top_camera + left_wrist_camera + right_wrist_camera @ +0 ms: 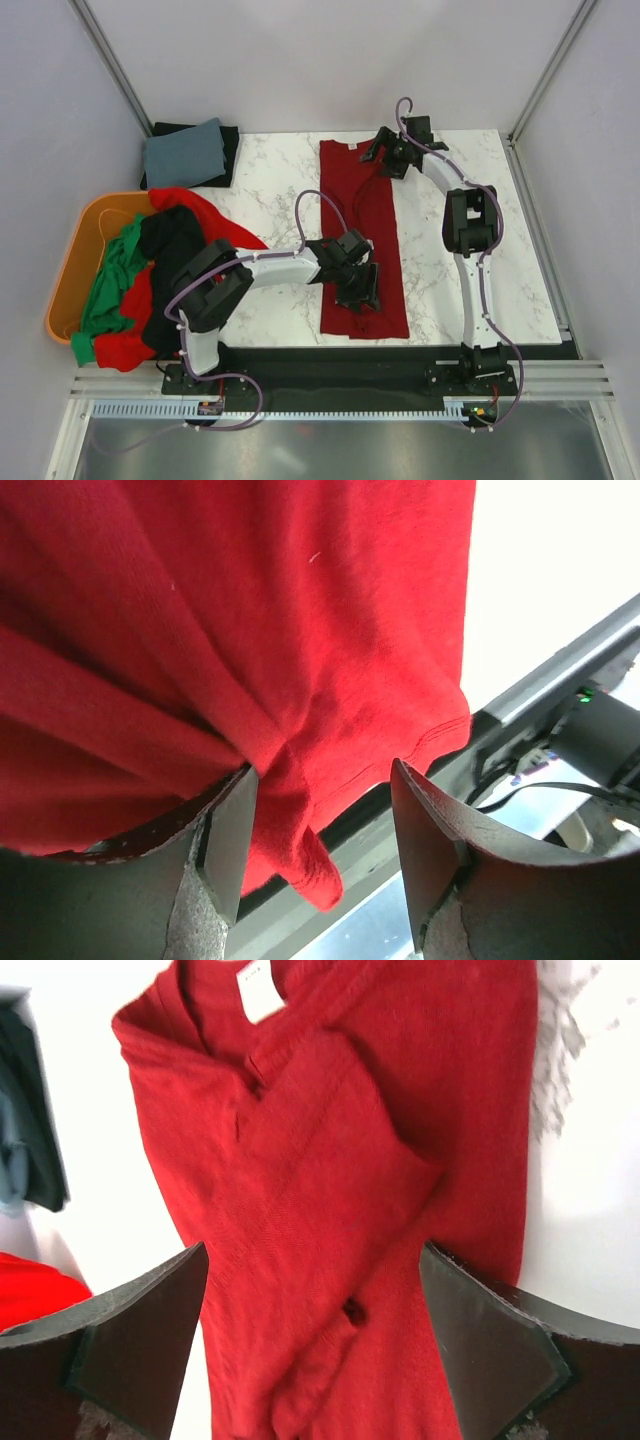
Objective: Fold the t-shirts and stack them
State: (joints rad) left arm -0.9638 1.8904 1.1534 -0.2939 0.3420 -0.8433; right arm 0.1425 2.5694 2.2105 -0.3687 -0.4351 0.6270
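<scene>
Two grippers attend one dark red t-shirt (340, 180), which lies at the centre of the marble surface (270, 180) as a long narrow strip, collar toward 12 o'clock and hem toward 6 o'clock. Its sleeves are turned in across the chest, presumably so that the next fold can halve the length. The left gripper (357, 287) sits low over the hem end with its jaws partly apart. A bunched ridge of cloth between them presses against one finger (225, 860) and stands clear of the other, so nothing is clamped; I judge it is placed to take the hem and carry it toward the collar. The right gripper (380, 155) hovers over the collar end near the white label (262, 990), jaws spread wide and empty, likely positioned to pin or guide that end. At 9 o'clock an orange tub (75, 250) holds the unfolded pile: a bright red shirt (215, 220), a green shirt (110, 285) and a black shirt (170, 250), spilling over its rim. At 10 o'clock a folded grey-blue shirt (185, 150) rests on a folded black garment (230, 150), the stack this one should join.
</scene>
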